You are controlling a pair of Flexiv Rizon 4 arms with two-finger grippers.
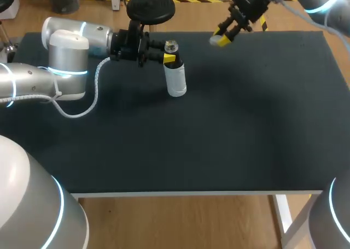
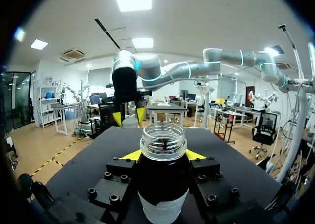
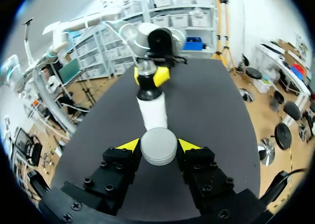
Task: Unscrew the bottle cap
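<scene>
A bottle with a white label and dark neck stands upright on the black table mat, its mouth open with no cap on it. My left gripper is shut on the bottle at the dark shoulder, yellow tips on both sides. My right gripper hangs above the mat's far edge, right of the bottle, shut on the grey cap. In the right wrist view the round cap sits between the yellow tips, with the bottle ahead. The right gripper shows beyond the bottle in the left wrist view.
A black round stool stands just past the mat's far edge, behind the left gripper. A white cable loops from the left arm onto the mat. The mat's near edge runs along the front.
</scene>
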